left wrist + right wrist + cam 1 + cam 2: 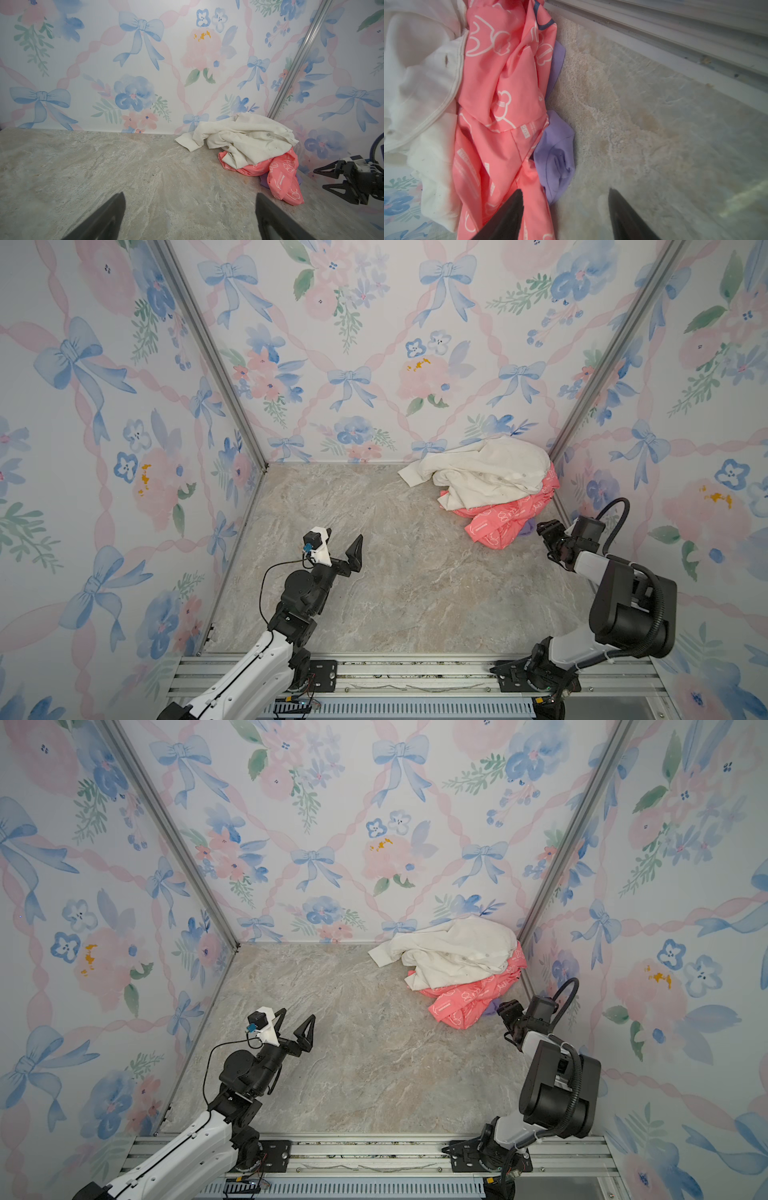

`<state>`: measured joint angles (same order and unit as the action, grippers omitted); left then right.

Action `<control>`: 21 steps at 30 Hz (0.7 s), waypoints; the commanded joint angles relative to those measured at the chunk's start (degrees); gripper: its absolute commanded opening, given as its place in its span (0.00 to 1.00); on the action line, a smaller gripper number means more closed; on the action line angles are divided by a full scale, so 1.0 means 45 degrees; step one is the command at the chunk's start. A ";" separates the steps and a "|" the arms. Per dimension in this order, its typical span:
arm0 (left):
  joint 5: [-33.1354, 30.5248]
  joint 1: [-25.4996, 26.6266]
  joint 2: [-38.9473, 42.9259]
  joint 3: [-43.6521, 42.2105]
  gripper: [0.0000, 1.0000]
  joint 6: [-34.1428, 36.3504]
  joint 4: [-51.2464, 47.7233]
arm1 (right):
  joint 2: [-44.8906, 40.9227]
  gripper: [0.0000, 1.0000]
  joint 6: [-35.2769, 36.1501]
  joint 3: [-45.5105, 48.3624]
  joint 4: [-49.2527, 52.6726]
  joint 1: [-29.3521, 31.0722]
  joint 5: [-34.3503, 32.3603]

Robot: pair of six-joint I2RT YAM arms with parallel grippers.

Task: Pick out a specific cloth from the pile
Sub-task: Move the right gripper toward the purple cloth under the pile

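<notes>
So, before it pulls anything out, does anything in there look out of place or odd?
Nothing spilled or damaged. One oddity: the lilac cloth is almost buried, only a small fold poking out from under the coral-pink cloth, on the side of the pile nearest the right gripper.

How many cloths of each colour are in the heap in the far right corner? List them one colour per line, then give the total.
cream-white shirt: 1
coral-pink printed cloth: 1
lilac-purple cloth: 1 (mostly hidden under the pink one)
Total: 3
</notes>
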<state>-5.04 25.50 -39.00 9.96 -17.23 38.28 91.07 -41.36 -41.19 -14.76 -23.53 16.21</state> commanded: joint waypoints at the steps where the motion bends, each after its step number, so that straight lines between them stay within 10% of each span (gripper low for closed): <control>1: 0.0353 0.0093 0.0322 0.0055 0.98 -0.0316 -0.0069 | 0.0740 0.62 -0.0546 -0.0563 -0.0926 0.0032 0.0554; 21: 0.0221 0.0084 0.0806 -0.0103 0.98 -0.0506 -0.0243 | 0.3245 0.31 -0.1202 -0.1675 -0.1173 0.0734 0.0963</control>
<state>-4.40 25.52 -35.94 9.96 -18.72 37.45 103.96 -46.17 -47.20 -19.35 -20.75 20.40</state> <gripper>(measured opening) 0.980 0.328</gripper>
